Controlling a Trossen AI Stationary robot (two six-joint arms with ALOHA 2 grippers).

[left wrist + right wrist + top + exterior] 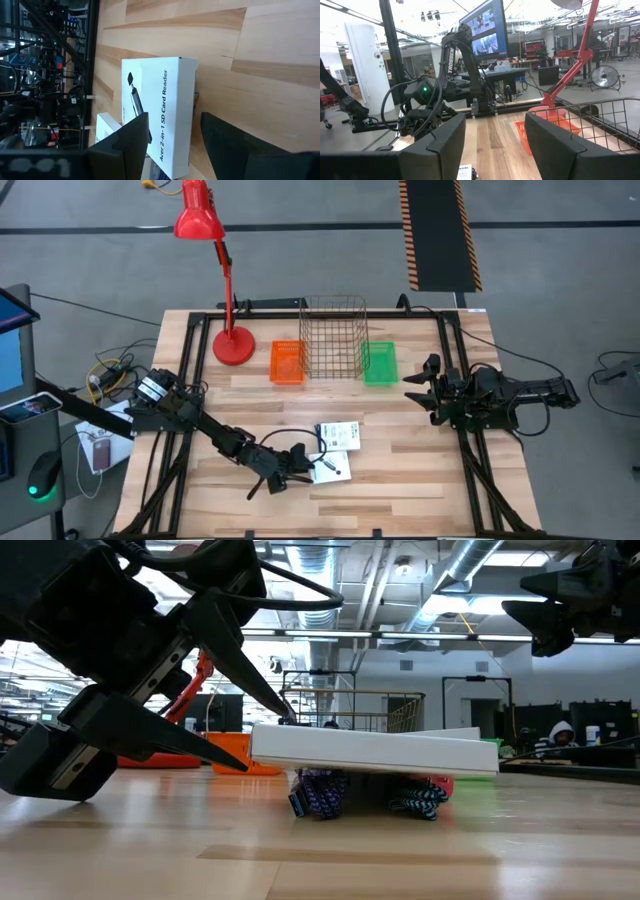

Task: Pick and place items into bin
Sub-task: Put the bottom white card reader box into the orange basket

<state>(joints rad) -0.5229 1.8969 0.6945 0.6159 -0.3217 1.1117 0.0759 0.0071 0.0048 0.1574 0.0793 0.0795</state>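
Closest to the low camera, the left gripper is down at table height, and its dark fingers stand spread on the two sides of one end of a white box. In the left wrist view this box carries the print "Acer 2-in-1 SD Card Reader". Its long axis runs straight away from the gripper, so the fingers would close across its narrow width, which looks like the correct direction for a grasp. The jaws do not pinch the box yet; a gap is visible at least on one side.

In the high view the box lies near the front middle of the wooden table, and a second white packet lies just behind it, towards the bins. In the low view the box sits a little raised, on some dark blue corded items below it, so it may tilt or slide when it is squeezed.

The wire basket stands at the back middle of the table, between an orange bin and a green bin, well apart from the box. The carry would therefore go away from the front edge. A red desk lamp stands beside the orange bin.

The right gripper waits at the right side of the table with its fingers spread and holds nothing. The left arm is clearly the nearer one to the box.
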